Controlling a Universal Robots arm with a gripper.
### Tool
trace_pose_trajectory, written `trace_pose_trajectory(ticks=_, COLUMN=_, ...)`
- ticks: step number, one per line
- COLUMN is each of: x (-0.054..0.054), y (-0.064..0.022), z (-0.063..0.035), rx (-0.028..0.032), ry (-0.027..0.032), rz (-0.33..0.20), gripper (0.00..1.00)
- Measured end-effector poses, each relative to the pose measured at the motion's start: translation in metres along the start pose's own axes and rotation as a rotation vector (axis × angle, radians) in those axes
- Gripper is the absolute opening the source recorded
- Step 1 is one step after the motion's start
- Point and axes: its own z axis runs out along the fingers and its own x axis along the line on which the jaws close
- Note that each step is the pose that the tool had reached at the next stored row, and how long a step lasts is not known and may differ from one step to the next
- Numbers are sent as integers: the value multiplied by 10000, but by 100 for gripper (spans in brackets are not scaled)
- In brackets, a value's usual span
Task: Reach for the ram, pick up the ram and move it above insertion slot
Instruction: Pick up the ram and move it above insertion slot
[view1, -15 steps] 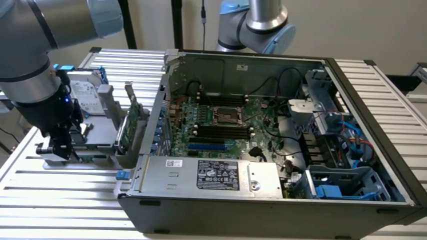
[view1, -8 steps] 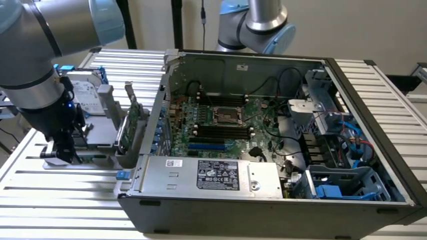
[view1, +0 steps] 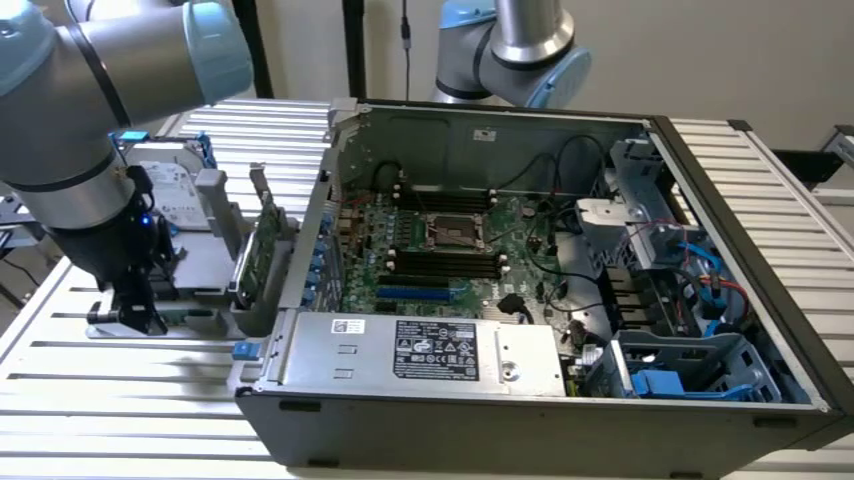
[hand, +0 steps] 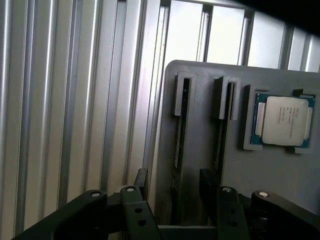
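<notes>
Wrist view | end effector (hand: 173, 176) jaws apart, astride ram (hand: 178, 150) | slatted metal table (hand: 60, 100)

The arm (view1: 67, 120) nearest me is brushed silver-grey with pale blue caps, and its pincer (view1: 134, 315) is matt black. The desk (view1: 134, 400) is silvery white, striped all over with parallel ribs. The computer case (view1: 534, 435) is dark grey. Its motherboard (view1: 441, 250) is green with black slots, and the power supply (view1: 334, 350) is bare silver with a black-and-white label. The drive brackets (view1: 667, 385) are bright blue. The tray (hand: 270, 180) is plain mid-grey, and the processor (hand: 283, 120) has a silver lid on a blue-green board. The ram (hand: 178, 145) looks dark, with a pale label.
</notes>
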Motion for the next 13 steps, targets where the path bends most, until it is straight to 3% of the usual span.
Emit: trace_pose_trajectory(ticks=13, x=1, y=-11, z=68, rx=1, ry=-1, rz=2, gripper=54)
